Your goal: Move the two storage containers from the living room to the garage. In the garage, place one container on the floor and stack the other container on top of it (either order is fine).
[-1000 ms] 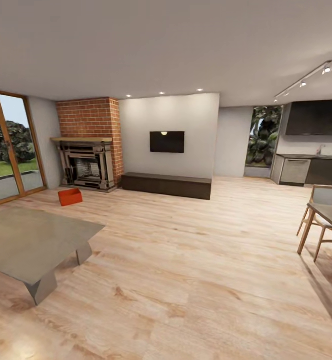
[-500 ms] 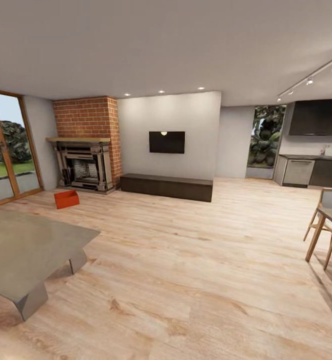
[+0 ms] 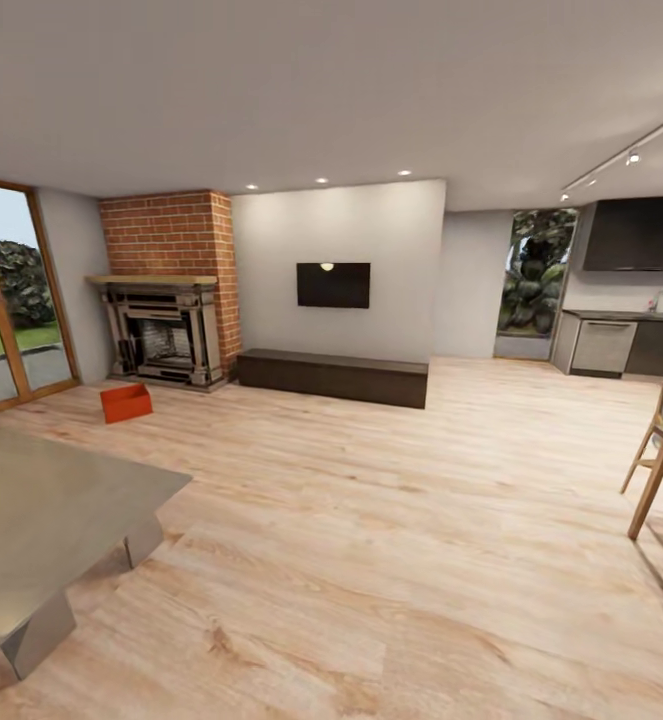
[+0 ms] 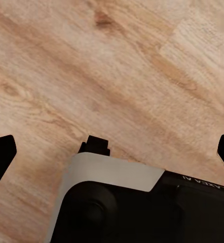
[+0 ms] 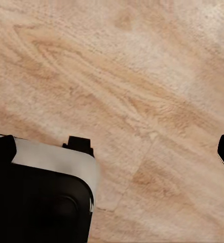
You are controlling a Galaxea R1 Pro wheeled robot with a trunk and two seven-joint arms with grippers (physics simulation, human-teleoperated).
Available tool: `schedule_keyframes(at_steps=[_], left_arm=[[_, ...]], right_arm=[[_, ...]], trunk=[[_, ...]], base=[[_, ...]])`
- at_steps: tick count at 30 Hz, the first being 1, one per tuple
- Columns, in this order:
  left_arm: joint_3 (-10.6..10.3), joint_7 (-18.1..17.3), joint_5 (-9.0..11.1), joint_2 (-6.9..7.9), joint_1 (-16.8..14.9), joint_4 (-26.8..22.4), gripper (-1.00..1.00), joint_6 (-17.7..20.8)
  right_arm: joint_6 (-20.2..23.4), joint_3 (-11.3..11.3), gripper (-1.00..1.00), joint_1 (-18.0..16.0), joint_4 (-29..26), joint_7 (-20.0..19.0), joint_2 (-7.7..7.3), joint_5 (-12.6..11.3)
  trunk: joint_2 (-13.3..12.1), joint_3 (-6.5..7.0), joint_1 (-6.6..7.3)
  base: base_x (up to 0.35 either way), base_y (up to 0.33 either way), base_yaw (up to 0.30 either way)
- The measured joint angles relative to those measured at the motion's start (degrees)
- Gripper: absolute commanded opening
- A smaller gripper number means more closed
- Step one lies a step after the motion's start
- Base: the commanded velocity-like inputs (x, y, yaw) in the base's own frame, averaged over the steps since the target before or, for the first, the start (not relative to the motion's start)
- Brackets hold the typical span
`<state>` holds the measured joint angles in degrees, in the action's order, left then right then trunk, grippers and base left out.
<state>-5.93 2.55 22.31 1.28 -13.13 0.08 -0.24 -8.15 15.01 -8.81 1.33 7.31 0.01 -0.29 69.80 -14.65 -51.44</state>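
Observation:
One orange-red storage container [image 3: 126, 402] sits on the light wood-plank floor of the living room, at the far left in front of the brick fireplace [image 3: 166, 330]. It is several metres away from me. In the left wrist view my left gripper [image 4: 113, 154] is open, with nothing between its fingers and only wood planks beneath it. My right gripper [image 5: 113, 147] is open in the right wrist view, likewise over bare planks. The garage is out of view.
A low grey table [image 3: 41, 510] stands close at the near left. A long dark cabinet [image 3: 333, 375] runs under the wall TV [image 3: 333, 285]. Wooden chair legs [image 3: 661, 470] show at the right edge, glass doors [image 3: 11, 310] at the left. Open floor stretches ahead.
The whole picture has shifted: the camera moved forward and slightly right, so the table, the container and the fireplace slid toward the left edge. Nothing in the room itself has moved.

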Motion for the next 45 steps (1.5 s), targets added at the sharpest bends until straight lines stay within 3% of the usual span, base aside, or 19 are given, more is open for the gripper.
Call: schedule_keyframes(at_steps=[45], left_arm=[[0.00, 0.04, -0.01, 0.04, 0.01, 0.00, 1.00, 0.15]], right_arm=[[0.39, 0.00, 1.00, 0.00, 0.01, 0.00, 0.12, -0.07]], trunk=[[0.00, 0.00, 0.00]], base=[[0.323, 0.000, 0.000]])
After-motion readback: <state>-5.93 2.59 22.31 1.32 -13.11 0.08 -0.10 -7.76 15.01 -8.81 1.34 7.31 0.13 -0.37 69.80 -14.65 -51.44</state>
